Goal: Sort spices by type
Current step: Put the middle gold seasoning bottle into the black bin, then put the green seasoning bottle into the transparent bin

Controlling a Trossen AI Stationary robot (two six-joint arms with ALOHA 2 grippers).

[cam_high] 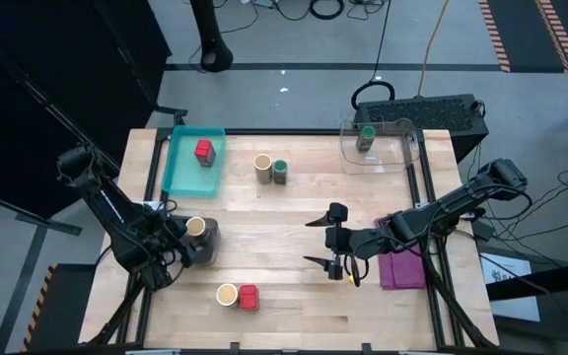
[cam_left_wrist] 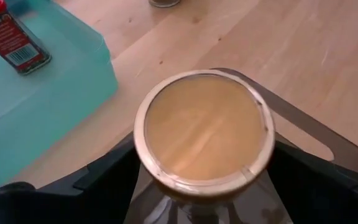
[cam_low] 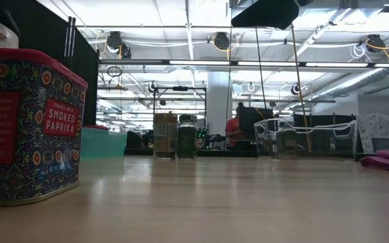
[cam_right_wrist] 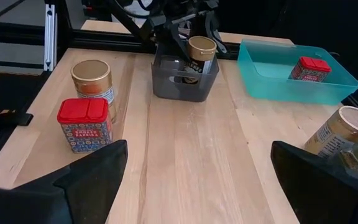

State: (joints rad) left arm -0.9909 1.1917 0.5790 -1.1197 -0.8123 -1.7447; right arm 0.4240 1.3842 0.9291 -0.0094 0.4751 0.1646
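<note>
Left gripper [cam_high: 187,240] clenched a tan jar [cam_high: 196,227] over the grey bin [cam_high: 208,240], lower left | right gripper [cam_high: 329,242] hung open, centre | best lowered upright before release.

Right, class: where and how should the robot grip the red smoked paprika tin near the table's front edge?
Probably from above, across the smoked paprika tin, on flat free faces below its lid: it stands upright, and a tan jar crowds one side.

Overhead looks straight down, low camera sits tabletop-level beside the red paprika tin [cam_low: 26,125], both sharing the teal tray [cam_high: 180,173].
</note>
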